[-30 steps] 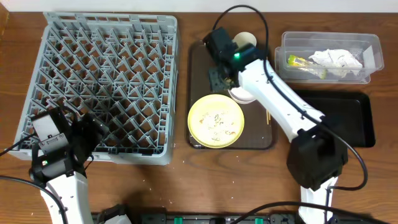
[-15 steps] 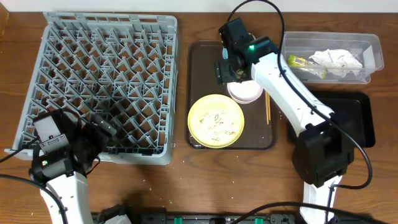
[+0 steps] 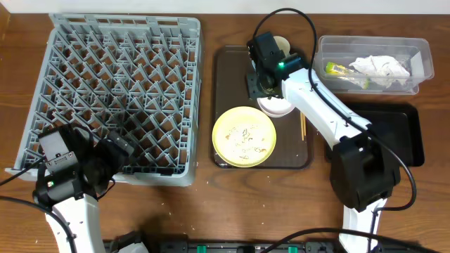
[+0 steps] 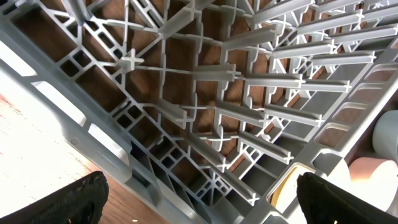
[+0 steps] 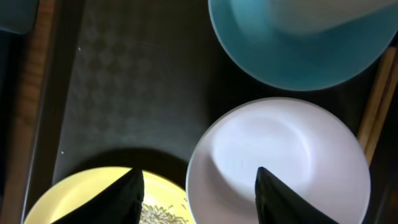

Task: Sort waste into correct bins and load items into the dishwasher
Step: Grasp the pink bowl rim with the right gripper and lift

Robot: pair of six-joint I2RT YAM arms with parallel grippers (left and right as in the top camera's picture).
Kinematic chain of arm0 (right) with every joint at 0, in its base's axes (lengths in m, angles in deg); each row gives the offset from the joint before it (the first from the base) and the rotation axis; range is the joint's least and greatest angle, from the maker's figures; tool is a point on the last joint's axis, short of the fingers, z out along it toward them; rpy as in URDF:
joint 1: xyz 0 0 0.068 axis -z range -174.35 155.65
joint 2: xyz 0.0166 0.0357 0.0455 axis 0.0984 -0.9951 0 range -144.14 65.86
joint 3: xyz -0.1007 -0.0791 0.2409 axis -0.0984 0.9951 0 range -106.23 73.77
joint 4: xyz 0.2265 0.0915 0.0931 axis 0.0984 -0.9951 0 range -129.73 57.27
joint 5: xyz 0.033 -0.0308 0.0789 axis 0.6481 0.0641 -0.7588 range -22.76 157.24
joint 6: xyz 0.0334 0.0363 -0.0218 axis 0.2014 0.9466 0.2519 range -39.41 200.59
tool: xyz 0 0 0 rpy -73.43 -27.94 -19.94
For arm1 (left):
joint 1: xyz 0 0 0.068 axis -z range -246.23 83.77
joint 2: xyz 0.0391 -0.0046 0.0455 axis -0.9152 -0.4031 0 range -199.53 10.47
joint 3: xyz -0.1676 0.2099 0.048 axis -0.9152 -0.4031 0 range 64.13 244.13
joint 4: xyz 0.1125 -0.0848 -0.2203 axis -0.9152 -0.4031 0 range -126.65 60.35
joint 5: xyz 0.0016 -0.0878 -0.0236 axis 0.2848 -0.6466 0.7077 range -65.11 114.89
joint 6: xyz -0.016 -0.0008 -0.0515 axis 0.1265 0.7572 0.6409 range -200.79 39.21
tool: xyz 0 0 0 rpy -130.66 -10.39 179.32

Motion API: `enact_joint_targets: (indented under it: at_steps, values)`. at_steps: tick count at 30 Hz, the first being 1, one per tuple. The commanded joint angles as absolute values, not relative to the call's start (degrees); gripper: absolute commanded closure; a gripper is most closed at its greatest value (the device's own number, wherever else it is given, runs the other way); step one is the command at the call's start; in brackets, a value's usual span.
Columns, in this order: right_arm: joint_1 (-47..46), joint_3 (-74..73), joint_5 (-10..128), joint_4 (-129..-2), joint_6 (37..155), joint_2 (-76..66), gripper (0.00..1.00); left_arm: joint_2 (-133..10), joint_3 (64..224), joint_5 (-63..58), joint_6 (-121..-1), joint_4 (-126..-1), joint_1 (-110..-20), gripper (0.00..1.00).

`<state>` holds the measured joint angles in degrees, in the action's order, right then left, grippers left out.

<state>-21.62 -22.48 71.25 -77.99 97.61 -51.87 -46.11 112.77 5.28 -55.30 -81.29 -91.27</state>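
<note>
The grey dishwasher rack (image 3: 105, 91) fills the left side. My left gripper (image 3: 116, 149) is open and empty at its front edge; the left wrist view shows its fingers (image 4: 205, 202) spread before the rack wall (image 4: 217, 93). My right gripper (image 3: 263, 86) is open over the brown tray. In the right wrist view its fingers (image 5: 198, 196) straddle the left rim of the pinkish-white bowl (image 5: 280, 162), with the light blue bowl (image 5: 298, 50) behind it. The yellow plate (image 3: 244, 136) holds beige crumbs (image 3: 246, 135). The cream cup (image 3: 280, 44) and chopsticks (image 3: 303, 126) are on the tray.
The brown serving tray (image 3: 228, 77) carries the dishes. The clear tub (image 3: 422, 49) at the back right holds the white napkin (image 3: 381, 67) and the yellow-green wrapper (image 3: 343, 72). The black tray (image 3: 387, 133) lies in front of the tub.
My right gripper swung right from the tray's back left, then came slightly back and lower over the pinkish-white bowl. My left gripper shifted a little at the rack's front edge.
</note>
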Motion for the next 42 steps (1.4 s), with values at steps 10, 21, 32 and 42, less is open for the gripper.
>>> enact_joint_targets:
  at_steps: [10, 21, 32, 42]
  values:
    - [-22.6, -21.7, 70.9, -78.8, 101.8, -57.1, 0.58, -46.1, 114.0, 4.6, -55.2, -82.2, -91.4, 0.02]
    - [-22.5, -22.4, 69.7, -80.4, 102.0, -56.4, 0.99, -46.1, 114.0, 5.0, -55.2, -81.9, -91.4, 0.02]
    - [-22.5, -29.3, 61.2, -84.8, 102.0, -54.5, 0.99, -46.1, 114.0, 5.5, -55.2, -80.6, -91.4, 0.02]
    - [-22.6, -39.5, 49.4, -86.2, 104.3, -49.3, 0.99, -46.1, 114.0, 11.8, -55.2, -79.8, -91.4, 0.02]
